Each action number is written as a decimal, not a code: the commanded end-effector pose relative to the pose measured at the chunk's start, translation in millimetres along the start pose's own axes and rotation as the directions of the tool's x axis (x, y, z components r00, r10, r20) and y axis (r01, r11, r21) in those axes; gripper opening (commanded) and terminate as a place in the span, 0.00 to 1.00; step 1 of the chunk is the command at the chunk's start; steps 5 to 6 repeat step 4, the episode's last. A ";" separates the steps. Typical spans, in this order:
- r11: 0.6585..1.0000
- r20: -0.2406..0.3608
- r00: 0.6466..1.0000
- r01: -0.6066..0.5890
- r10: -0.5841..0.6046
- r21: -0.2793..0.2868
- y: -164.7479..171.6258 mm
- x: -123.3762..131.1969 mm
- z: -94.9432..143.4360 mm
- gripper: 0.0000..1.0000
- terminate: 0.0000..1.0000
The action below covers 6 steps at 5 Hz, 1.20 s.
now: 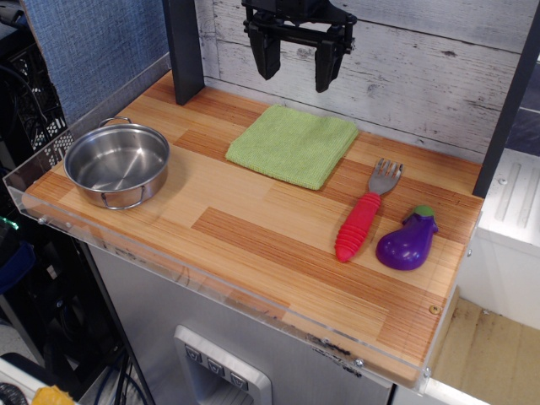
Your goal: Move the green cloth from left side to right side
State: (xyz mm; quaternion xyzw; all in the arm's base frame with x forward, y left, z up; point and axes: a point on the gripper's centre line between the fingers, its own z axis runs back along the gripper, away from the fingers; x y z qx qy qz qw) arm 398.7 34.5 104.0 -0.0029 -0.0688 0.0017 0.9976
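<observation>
The green cloth, a folded lime-green square towel, lies flat on the wooden table top at the back middle, near the wall. My gripper hangs well above the cloth's far edge, at the top of the frame. Its two black fingers are spread apart and hold nothing. The cloth is fully in view and nothing touches it.
A steel pot stands at the left. A red-handled fork and a purple toy eggplant lie at the right. A dark post stands at the back left. A clear plastic rim lines the table's front edge.
</observation>
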 end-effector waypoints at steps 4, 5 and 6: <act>1.000 0.026 1.000 0.011 -0.012 0.028 17.3 -13.7 49.7 1.00 1.00; 1.000 0.026 1.000 0.011 -0.012 0.028 17.3 -13.7 49.7 1.00 1.00; 1.000 0.026 1.000 0.011 -0.012 0.028 17.3 -13.7 49.7 1.00 1.00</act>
